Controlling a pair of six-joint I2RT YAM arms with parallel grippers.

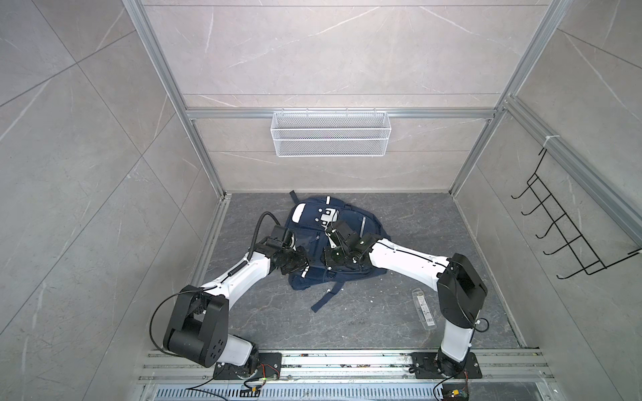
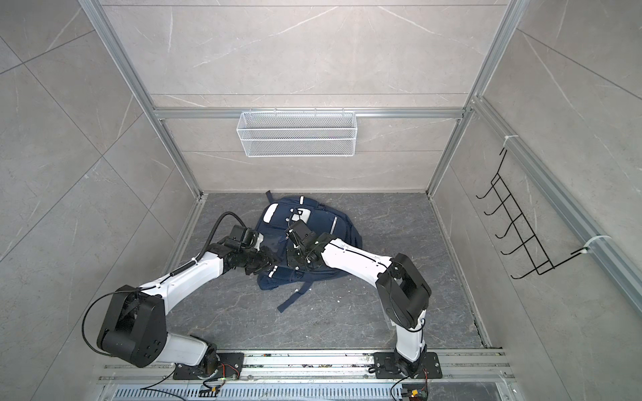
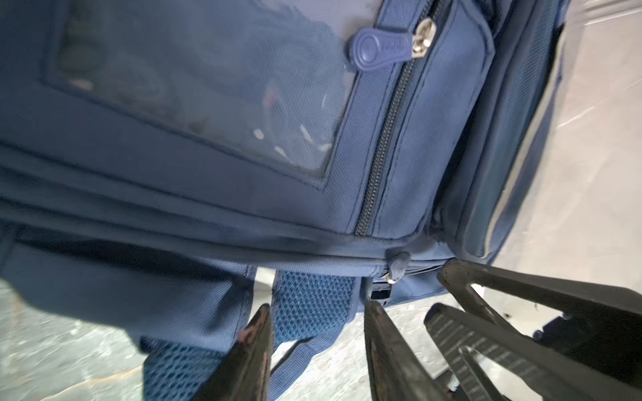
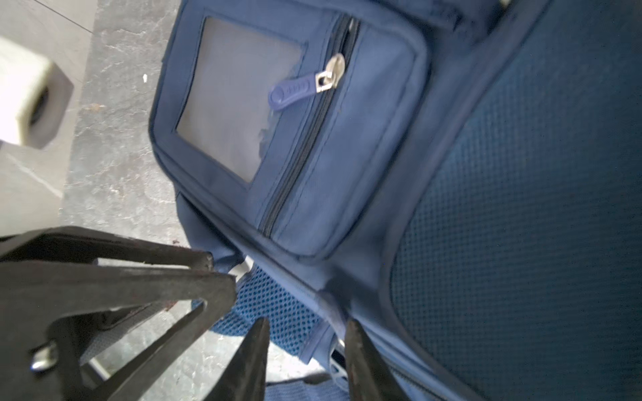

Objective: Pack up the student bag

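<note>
Jaws of my left gripper [image 3: 319, 335] stand part-way apart, clamped on nothing; blue mesh [image 3: 305, 305] at the bag's near end shows just past the tips. The bag [image 1: 309, 227] lies flat on the floor [image 1: 399, 225] ahead of me, long axis running toward the back wall [image 1: 330, 173], straps [image 1: 324, 298] trailing my way. A small zip pull [image 3: 397, 269] sits on the seam between my two grippers, so I judge either could take it. My right gripper [image 4: 307, 349] is likewise partly apart at the bag's edge, gripping nothing I can make out. Farther right lies a clear packet [image 1: 424, 308], well apart
</note>
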